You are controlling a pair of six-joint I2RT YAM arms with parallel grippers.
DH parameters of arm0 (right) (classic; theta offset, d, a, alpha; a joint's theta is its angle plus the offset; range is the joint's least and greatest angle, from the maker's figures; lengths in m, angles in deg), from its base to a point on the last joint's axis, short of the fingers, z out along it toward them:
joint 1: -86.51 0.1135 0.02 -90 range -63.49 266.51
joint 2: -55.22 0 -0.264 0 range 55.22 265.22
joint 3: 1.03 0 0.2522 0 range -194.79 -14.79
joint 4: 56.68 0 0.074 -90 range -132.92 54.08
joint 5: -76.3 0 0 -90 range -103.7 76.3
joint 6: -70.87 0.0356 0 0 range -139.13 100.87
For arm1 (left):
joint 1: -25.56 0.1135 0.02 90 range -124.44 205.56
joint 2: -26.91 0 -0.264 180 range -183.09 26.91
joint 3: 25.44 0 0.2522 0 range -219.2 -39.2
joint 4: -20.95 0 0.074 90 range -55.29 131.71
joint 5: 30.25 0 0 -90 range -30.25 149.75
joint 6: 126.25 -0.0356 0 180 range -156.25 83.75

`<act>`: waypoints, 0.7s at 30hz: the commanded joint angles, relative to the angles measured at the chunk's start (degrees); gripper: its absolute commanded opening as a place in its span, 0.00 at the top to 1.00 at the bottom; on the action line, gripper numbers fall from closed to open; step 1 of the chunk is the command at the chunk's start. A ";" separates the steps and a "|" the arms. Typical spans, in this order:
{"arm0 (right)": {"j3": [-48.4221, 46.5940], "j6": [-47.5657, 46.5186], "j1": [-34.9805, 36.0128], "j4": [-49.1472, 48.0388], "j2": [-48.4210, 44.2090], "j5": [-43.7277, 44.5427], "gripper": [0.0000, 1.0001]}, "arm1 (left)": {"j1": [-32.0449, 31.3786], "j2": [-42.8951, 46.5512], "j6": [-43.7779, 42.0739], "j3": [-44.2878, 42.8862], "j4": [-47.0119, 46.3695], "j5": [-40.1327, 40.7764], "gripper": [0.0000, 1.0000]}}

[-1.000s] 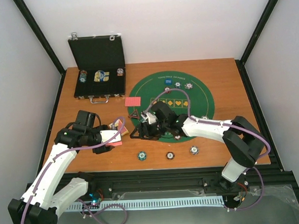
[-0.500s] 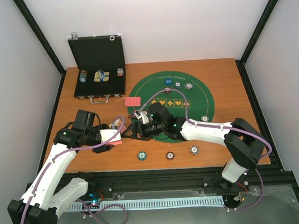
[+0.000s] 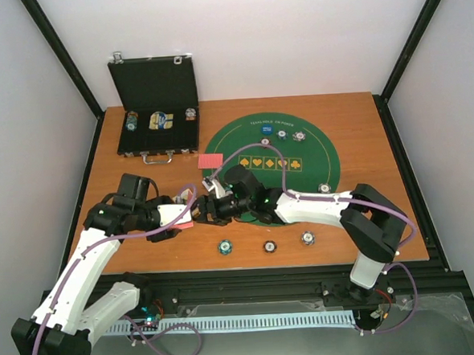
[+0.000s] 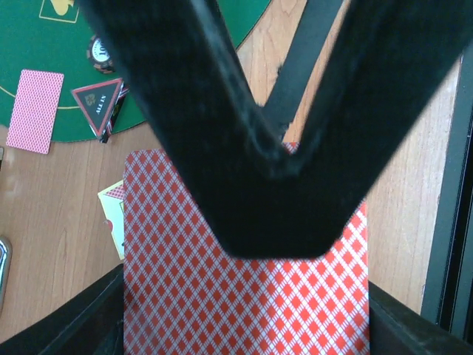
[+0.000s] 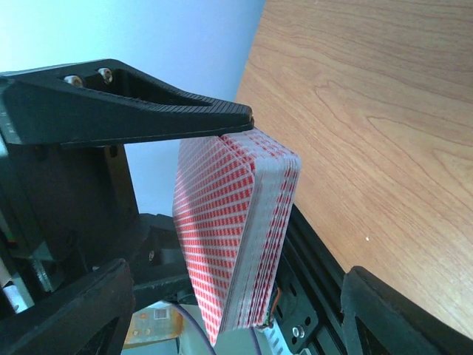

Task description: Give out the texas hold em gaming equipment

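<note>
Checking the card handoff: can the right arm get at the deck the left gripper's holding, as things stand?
Probably yes. The right gripper, jaws open, sits right beside the deck with nothing between them. The left gripper clamps one end only, so the rest of the deck looks exposed.

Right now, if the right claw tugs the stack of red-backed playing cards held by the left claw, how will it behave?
The stack of red-backed playing cards shows many thin separate layers, so a tug would probably slide single cards off. The left claw pinches its side edges, so the free edges might fan or bend.
</note>
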 commanded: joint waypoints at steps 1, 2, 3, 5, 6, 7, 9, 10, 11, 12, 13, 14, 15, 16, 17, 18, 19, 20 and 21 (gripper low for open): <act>-2.12 2.07 1.39 -4.32 2.11 -0.35 0.24 | -0.37 0.85 0.91 -3.09 0.21 -1.78 0.62; -2.48 2.30 1.64 -4.50 2.55 -0.32 0.24 | -0.39 0.77 0.95 -3.21 0.28 -1.94 0.62; -2.83 2.54 1.83 -4.77 3.11 -0.24 0.24 | -0.39 0.76 0.98 -3.27 0.22 -2.01 0.61; -3.34 3.29 2.22 -5.41 4.18 -0.07 0.24 | -0.39 0.67 1.03 -3.37 0.26 -2.04 0.62; -3.59 3.72 2.36 -5.91 4.79 0.03 0.24 | -0.39 0.70 0.97 -3.37 0.32 -1.99 0.62; -3.92 4.21 2.48 -6.55 5.56 -0.03 0.24 | -0.40 0.69 0.95 -3.40 0.43 -2.01 0.62; -4.10 5.60 2.64 -8.37 6.65 -0.12 0.25 | -0.39 0.71 0.82 -3.41 0.56 -2.06 0.62; -4.41 6.10 2.73 -9.01 7.16 -0.10 0.25 | -0.39 0.66 0.76 -3.32 0.56 -1.94 0.62; -4.88 6.40 2.82 -9.16 7.64 0.01 0.25 | -0.39 0.70 0.74 -3.27 0.60 -1.93 0.62; -5.46 6.59 2.91 -9.13 8.13 0.15 0.25 | -0.39 0.70 0.74 -3.18 0.57 -1.85 0.62; -5.86 6.80 2.96 -9.08 8.53 0.28 0.26 | -0.39 0.77 0.74 -3.17 0.61 -1.81 0.62; -6.26 7.02 2.99 -8.99 8.98 0.42 0.26 | -0.39 0.78 0.74 -3.14 0.57 -1.83 0.62; -6.60 7.10 3.01 -8.49 9.37 0.59 0.27 | -0.39 0.81 0.68 -3.14 0.68 -1.80 0.62; -7.00 7.12 3.01 -8.12 9.70 0.76 0.28 | -0.39 0.86 0.61 -3.14 0.78 -1.72 0.62; -7.25 7.06 3.01 -7.61 9.97 0.93 0.28 | -0.39 0.96 0.60 -3.19 0.80 -1.67 0.62; -7.42 7.03 2.98 -7.29 10.15 1.11 0.29 | -0.39 0.95 0.59 -3.29 0.94 -1.70 0.62; -7.46 6.96 2.99 -6.80 10.37 1.31 0.29 | -0.39 1.02 0.61 -3.35 0.99 -1.67 0.62; -7.38 6.87 2.93 -6.42 10.44 1.49 0.30 | -0.39 1.06 0.59 -3.45 1.09 -1.66 0.62; -7.24 6.72 2.92 -6.02 10.49 1.69 0.32 | -0.39 1.17 0.61 -3.43 1.05 -1.71 0.62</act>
